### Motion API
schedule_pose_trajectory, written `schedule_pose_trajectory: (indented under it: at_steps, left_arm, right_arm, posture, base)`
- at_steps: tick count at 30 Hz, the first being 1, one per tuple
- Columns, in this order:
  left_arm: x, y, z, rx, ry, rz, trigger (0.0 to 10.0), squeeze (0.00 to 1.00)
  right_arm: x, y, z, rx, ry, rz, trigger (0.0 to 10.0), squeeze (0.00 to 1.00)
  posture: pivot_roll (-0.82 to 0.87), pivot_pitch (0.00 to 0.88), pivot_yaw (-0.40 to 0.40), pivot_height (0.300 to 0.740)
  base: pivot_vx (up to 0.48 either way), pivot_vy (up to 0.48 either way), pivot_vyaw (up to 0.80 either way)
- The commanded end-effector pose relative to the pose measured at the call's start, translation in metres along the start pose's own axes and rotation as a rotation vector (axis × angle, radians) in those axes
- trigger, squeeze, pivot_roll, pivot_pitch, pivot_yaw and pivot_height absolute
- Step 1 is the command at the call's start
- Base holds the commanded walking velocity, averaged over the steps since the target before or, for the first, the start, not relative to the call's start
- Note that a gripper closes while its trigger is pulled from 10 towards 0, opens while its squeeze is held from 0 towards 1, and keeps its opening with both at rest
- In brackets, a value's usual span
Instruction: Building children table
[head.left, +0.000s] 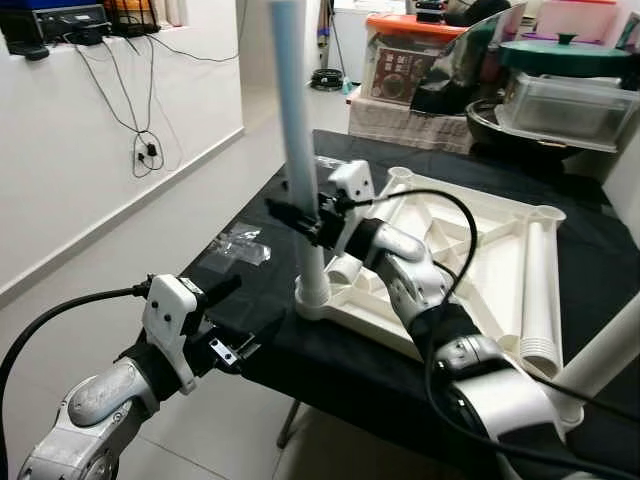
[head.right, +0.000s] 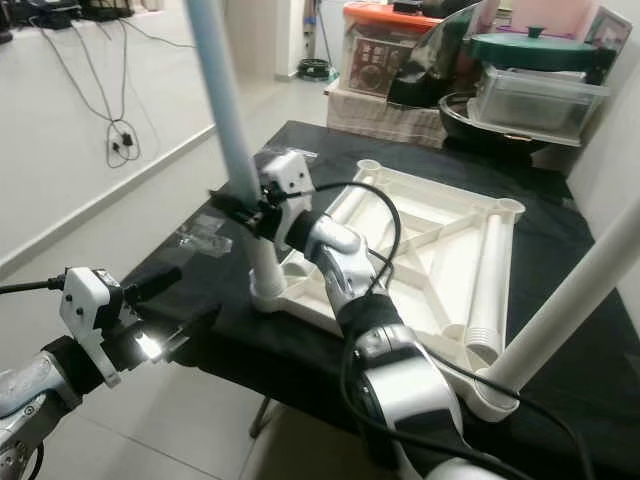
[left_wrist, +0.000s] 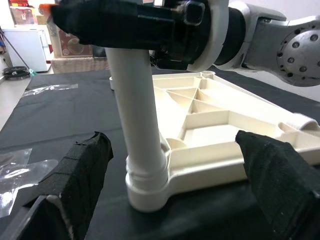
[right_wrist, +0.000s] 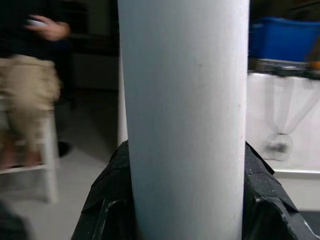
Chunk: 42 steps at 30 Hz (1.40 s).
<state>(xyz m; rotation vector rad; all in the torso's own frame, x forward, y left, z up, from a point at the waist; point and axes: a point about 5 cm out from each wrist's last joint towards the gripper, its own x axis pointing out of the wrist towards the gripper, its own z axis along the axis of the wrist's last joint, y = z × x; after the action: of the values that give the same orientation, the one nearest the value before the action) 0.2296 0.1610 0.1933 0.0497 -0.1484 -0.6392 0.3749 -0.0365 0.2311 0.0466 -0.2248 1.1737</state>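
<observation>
Right tool (head.left: 297, 222) clenches the upright white plastic leg tube (head.left: 297, 140), long axis vertical in the overturned cream tabletop's (head.left: 470, 262) corner socket; left tool (head.left: 243, 318) released off the black-draped desk (head.left: 250, 275).

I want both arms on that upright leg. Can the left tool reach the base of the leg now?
Probably yes. The left tool is open beside the table edge, facing the leg base, with only bare black cloth between. The right tool grips higher up.
</observation>
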Motion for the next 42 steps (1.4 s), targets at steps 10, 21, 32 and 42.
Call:
schedule_pose_trajectory:
  at_steps: [10, 21, 32, 42]
  left_arm:
    - [-0.002, 0.000, -0.007, -0.030, 0.013, 0.044, 10.0, 0.00]
    - [-0.003, 0.001, -0.013, -0.039, 0.027, 0.064, 10.0, 0.00]
    - [-0.003, 0.003, -0.015, -0.035, 0.038, 0.084, 10.0, 0.00]
    - [-0.003, 0.006, -0.016, -0.029, 0.034, 0.106, 10.0, 0.00]
  right_arm:
    - [0.010, 0.019, -0.019, 0.186, -0.028, 0.167, 0.0, 0.00]
    - [-0.003, 0.005, -0.034, 0.138, 0.015, -0.071, 0.0, 0.00]
    - [-0.035, -0.022, -0.056, 0.076, 0.133, -0.654, 0.0, 0.00]
    - [-0.078, -0.024, -0.062, -0.113, 0.022, -1.107, 0.0, 0.00]
  posture:
    - [0.18, 0.000, -0.138, 0.740]
    - [0.16, 0.000, -0.128, 0.740]
    - [0.14, 0.000, -0.112, 0.740]
    - [0.13, 0.000, -0.108, 0.740]
  base:
    - [0.000, 0.000, 0.00]
    - [0.000, 0.000, 0.00]
    - [0.000, 0.000, 0.00]
    - [0.000, 0.000, 0.00]
